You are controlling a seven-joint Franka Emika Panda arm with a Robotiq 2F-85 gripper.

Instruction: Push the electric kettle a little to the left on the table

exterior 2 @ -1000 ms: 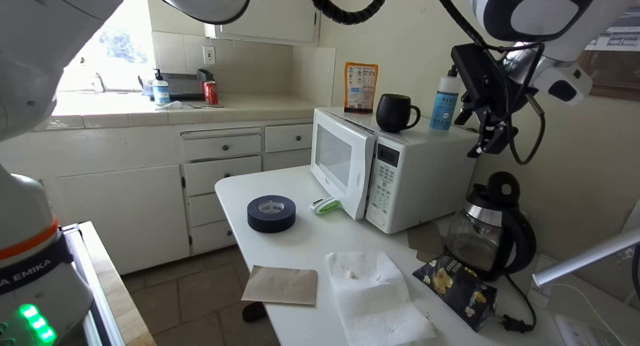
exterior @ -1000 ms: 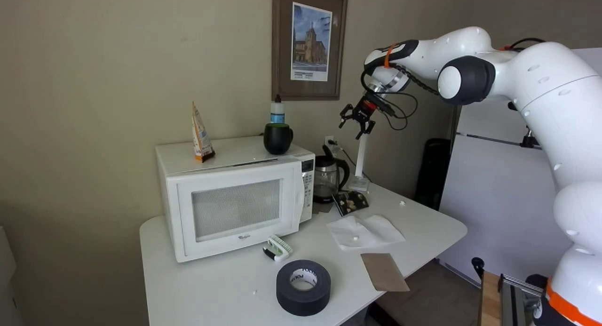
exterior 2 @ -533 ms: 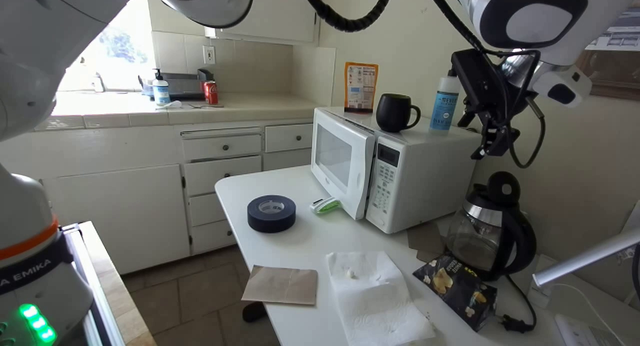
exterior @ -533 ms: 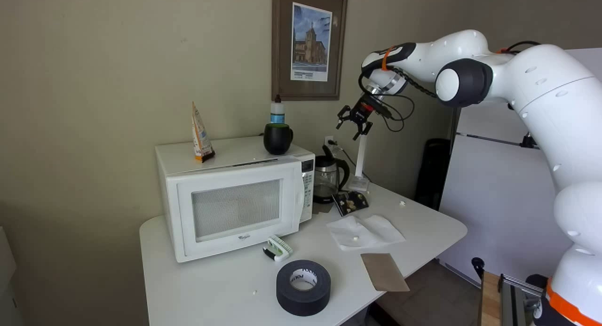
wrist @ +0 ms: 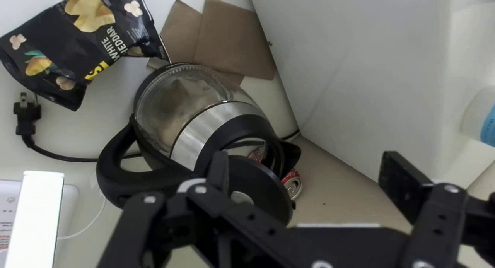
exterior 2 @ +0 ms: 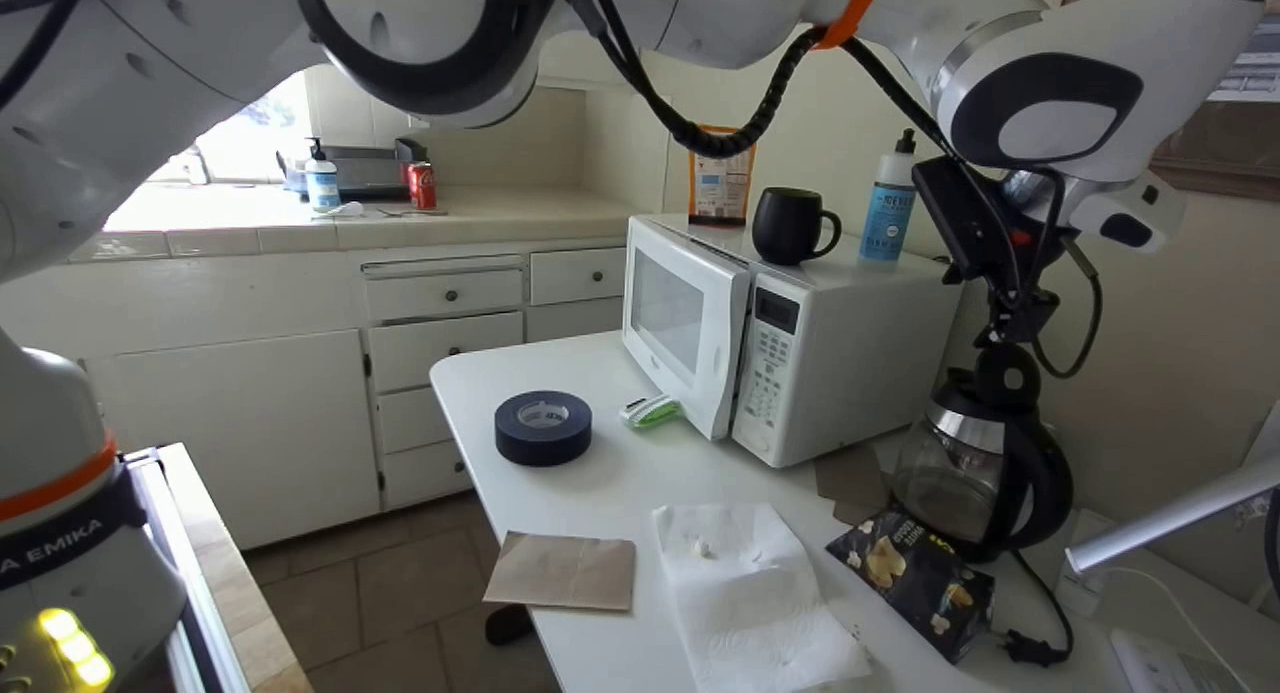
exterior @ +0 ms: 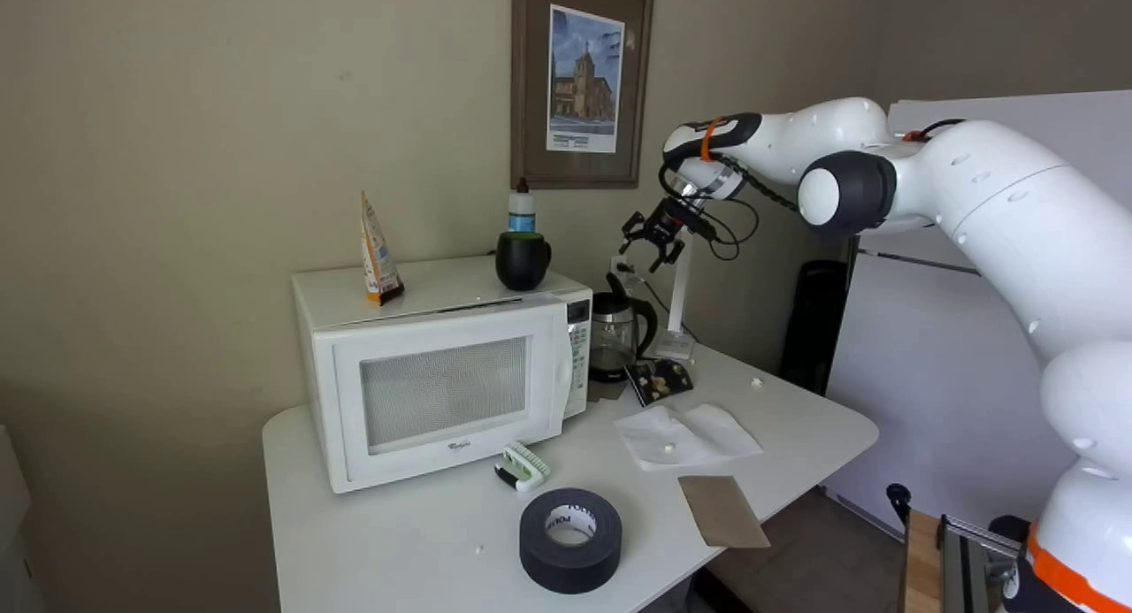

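The electric kettle (exterior: 610,340) stands upright on the white table (exterior: 424,542), right beside the microwave. It has a glass body, a steel band and a black handle, and its black lid is raised. It also shows in an exterior view (exterior 2: 945,473) and in the wrist view (wrist: 210,128). My gripper (exterior: 640,257) is open and empty, above the kettle and close to its raised lid. In the wrist view my gripper (wrist: 310,178) has one finger overlapping the lid and the other over the microwave side. I cannot tell whether the finger touches the lid.
The white microwave (exterior: 442,396) carries a black mug (exterior: 522,261), a soap bottle and an orange pouch. A black snack bag (exterior 2: 915,578) lies in front of the kettle. A lamp (exterior: 679,295) stands beside it. A red can (wrist: 292,183) lies behind it.
My gripper has moved down and, in an exterior view, a little left, closer to the kettle's lid. The kettle has not moved. The robot's base lights turned from green to yellow.
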